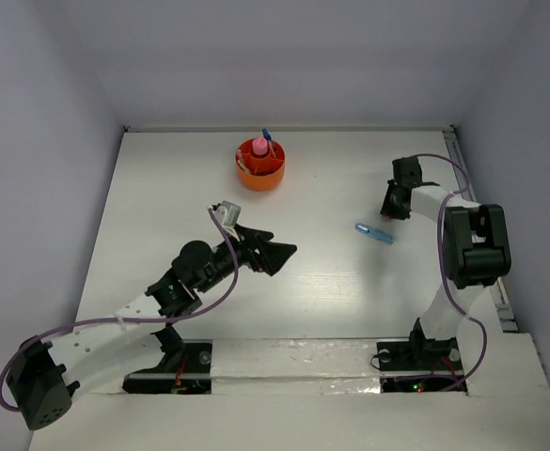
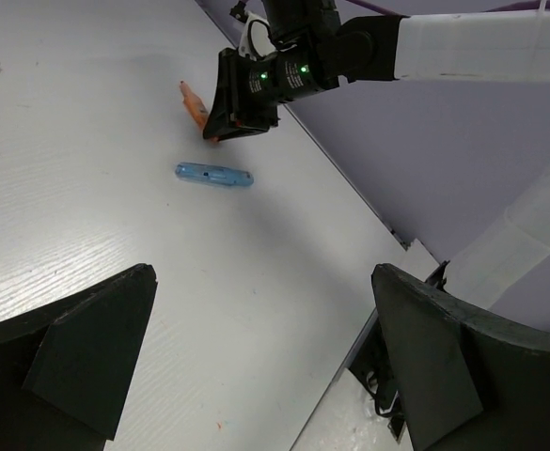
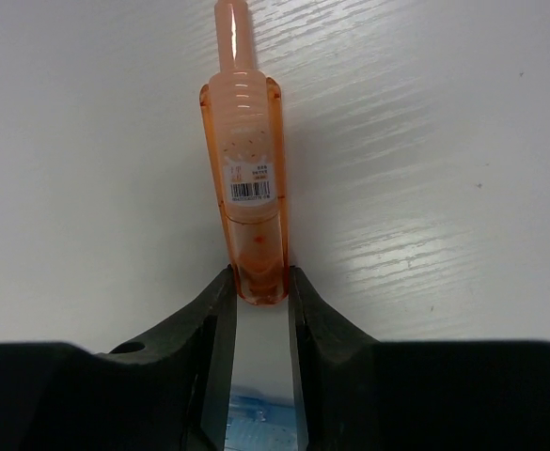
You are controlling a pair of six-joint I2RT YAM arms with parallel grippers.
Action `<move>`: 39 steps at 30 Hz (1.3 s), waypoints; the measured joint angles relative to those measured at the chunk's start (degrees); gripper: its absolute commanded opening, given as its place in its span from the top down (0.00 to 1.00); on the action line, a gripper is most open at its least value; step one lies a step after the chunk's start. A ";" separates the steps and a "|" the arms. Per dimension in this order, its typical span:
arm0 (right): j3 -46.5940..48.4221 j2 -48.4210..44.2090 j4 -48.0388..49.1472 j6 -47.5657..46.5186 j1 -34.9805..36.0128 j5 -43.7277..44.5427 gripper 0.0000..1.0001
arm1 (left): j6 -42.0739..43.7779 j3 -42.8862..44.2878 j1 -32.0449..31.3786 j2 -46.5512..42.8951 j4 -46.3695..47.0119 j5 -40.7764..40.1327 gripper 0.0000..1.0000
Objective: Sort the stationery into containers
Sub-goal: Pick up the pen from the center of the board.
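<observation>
Orange tub (image 1: 260, 182) sat far-centre on the white table (image 1: 162, 197), w/ a pink capsule-like piece (image 1: 259, 147) upright inside and a thin blue pen (image 1: 267, 134) poking up over its far rim; which compartments they sat in could not be told. At far right, well apart from the tub, the right gripper (image 3: 260, 279) had its jaws drawn narrow on the near end of a translucent orange marker (image 3: 251, 178), one finger each side, the marker lying flat on the table. A blue tube (image 1: 374, 233) lay near it, twd the arms' side. The left gripper (image 1: 267, 246) hung over mid-table, jaws spread wide and empty.
</observation>
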 measured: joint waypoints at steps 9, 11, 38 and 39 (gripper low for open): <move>0.22 -8.26 -2.01 -0.92 3.98 -1.64 0.90 | -0.11 -0.44 0.00 2.75 1.57 -0.04 0.01; 0.24 -13.05 -2.10 -0.68 6.47 -4.85 0.90 | 0.07 -0.44 0.00 3.76 1.38 -0.15 0.01; -7.82 -35.67 -2.45 11.28 17.29 -55.76 0.93 | 8.76 -0.28 0.00 12.04 6.60 -13.42 0.30; -7.58 -35.67 -2.78 11.37 17.29 -56.11 0.93 | 9.07 -0.28 0.00 12.85 7.89 -13.44 0.32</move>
